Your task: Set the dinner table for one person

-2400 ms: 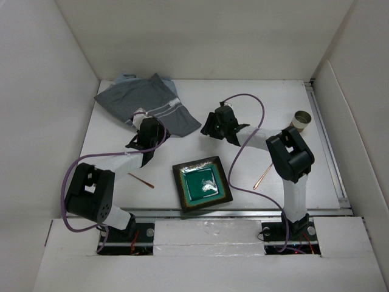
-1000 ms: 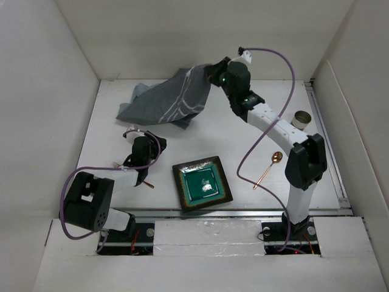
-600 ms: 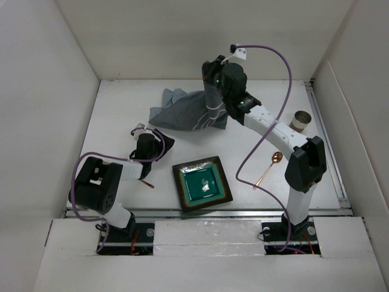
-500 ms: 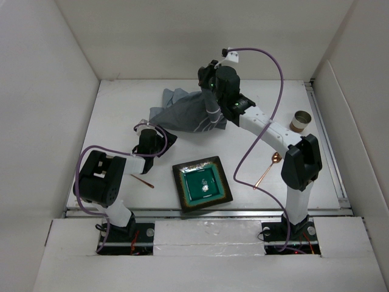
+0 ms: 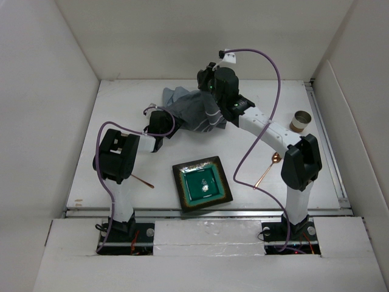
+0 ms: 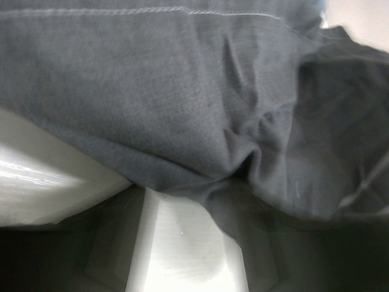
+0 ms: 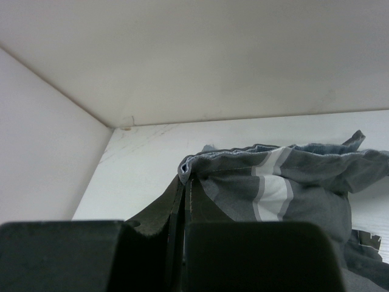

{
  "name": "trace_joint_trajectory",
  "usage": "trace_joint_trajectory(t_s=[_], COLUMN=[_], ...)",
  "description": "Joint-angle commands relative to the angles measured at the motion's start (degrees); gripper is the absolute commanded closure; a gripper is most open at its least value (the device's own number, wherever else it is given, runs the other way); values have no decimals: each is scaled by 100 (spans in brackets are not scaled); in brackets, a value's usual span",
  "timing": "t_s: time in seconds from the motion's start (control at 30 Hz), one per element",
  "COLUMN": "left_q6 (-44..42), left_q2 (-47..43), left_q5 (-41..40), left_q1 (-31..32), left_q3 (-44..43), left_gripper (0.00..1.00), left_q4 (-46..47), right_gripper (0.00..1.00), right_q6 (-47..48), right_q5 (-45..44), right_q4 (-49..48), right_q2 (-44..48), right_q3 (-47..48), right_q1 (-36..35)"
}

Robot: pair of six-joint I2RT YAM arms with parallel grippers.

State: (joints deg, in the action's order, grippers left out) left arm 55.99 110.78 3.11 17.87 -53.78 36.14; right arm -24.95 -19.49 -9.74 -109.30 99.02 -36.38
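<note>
A: Where is the white surface (image 5: pixel 285 97)?

B: It fills the middle of the overhead view, walled by white panels, with both arms at its near edge. A grey striped cloth (image 5: pixel 197 109) lies bunched at its far side.

A: And the grippers?

B: The right gripper (image 7: pixel 184 194) is clamped on the cloth's hem. The left gripper (image 5: pixel 159 121) is at the cloth's left edge; it is apart.

Fixed high view behind the robot, looking down on the matte white tabletop (image 5: pixel 121 97), left wrist view pressed against the crumpled grey white-striped cloth mat (image 6: pixel 152 73), right wrist view high, facing the white back wall (image 7: pixel 243 48), all sharing that mat
</note>
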Motion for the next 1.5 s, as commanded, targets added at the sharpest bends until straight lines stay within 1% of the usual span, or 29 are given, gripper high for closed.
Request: trace_joint_trajectory(t_s=[0.0,0.07,0.1,0.2,0.27,0.3,0.33,0.4,0.43,0.53,0.57,0.6,0.63,0.7,0.77,0.8,0.87,0.9,0.93,0.97,1.0,1.07,1.1,1.13,1.17,1.2,1.3,1.33,1.47], left_q6=[80,9,9,-175,-455,-927,-1158,-1745,-1906,-2652,-2828,-2961,-3206,-3313,-3314,-3261,-3095,-3015,-2936,-2762,-2664,-2480,-2096,-2092,-1831,-1689,-1276,-1066,-730], left_q2=[66,58,-125,-896,-1224,-1356,-1349,-1157,-973,-68,222,877,1197,1681,1640,1396,1017,554,306,86,-308,-688,-1359,-1366,-1836,-2084,-2745,-2842,-2720], left_q5=[-126,-180,-136,-197,-476,-548,-636,-471,-417,-575,-619,-628,-550,-383,-164,-145,-197,-206,-249,-781,-934,-1197,-1391,-1392,-1419,-1462,-1516,-1176,-603], left_q1=[-29,-265,-371,-714,-776,-776,-776,-776,-776,-654,-653,-592,-591,-539,-539,-591,-722,-784,-785,-785,-785,-785,-837,-838,-838,-838,-838,-838,-838], left_q3=[-464,-695,-739,-660,-1211,-1597,-2392,-3144,-4078,-5815,-6280,-7321,-7766,-8156,-7624,-6942,-6175,-5370,-4962,-4654,-4102,-3528,-2455,-2444,-2053,-1214,90,418,982], left_gripper=[66,94,100,100,100,100,100,100,100,100,98,74,57,27,22,22,23,24,25,28,32,35,50,50,56,56,53,53,52], left_q4=[-325,-537,-494,-344,-746,-1367,-1669,-2300,-2696,-3910,-4296,-5135,-5465,-5924,-5768,-5411,-5005,-4585,-4363,-4178,-3959,-3738,-3285,-3280,-2889,-2667,-2086,-1998,-1656], right_gripper=[100,100,100,100,100,100,100,100,100,100,100,100,100,100,100,100,100,100,100,100,100,100,100,100,100,100,100,100,100], right_q6=[183,183,210,377,386,377,377,324,246,-9,-62,-115,-202,-256,-370,-405,-432,-423,-423,-414,-388,-344,-318,-318,-318,-326,-379,-414,-484], right_q5=[138,296,357,376,463,498,524,551,595,657,665,657,639,648,569,577,735,788,832,824,841,911,964,964,1016,1147,1315,1403,1623], right_q4=[-292,-274,-240,-99,-81,-81,-98,-99,-125,-467,-624,-695,-740,-819,-784,-784,-906,-881,-846,-811,-758,-600,-556,-556,-564,-590,-687,-827,-933], right_q2=[689,830,909,1287,1577,1682,1788,2087,2201,2640,2728,2825,2835,2783,2712,2677,2607,2580,2528,2501,2457,2308,2229,2194,2158,2132,2079,2079,2140], right_q3=[-84,-225,-252,-410,-533,-707,-813,-1233,-1436,-2490,-2745,-2974,-3333,-3608,-3811,-3864,-3899,-3856,-3803,-3698,-3602,-3426,-3277,-3275,-3241,-3240,-3327,-3406,-3521], right_q1=[-27,-27,-27,87,218,289,420,553,675,816,878,878,939,1062,1159,1307,1440,1554,1555,1625,1625,1696,1809,1810,1810,1862,1924,1976,2038])
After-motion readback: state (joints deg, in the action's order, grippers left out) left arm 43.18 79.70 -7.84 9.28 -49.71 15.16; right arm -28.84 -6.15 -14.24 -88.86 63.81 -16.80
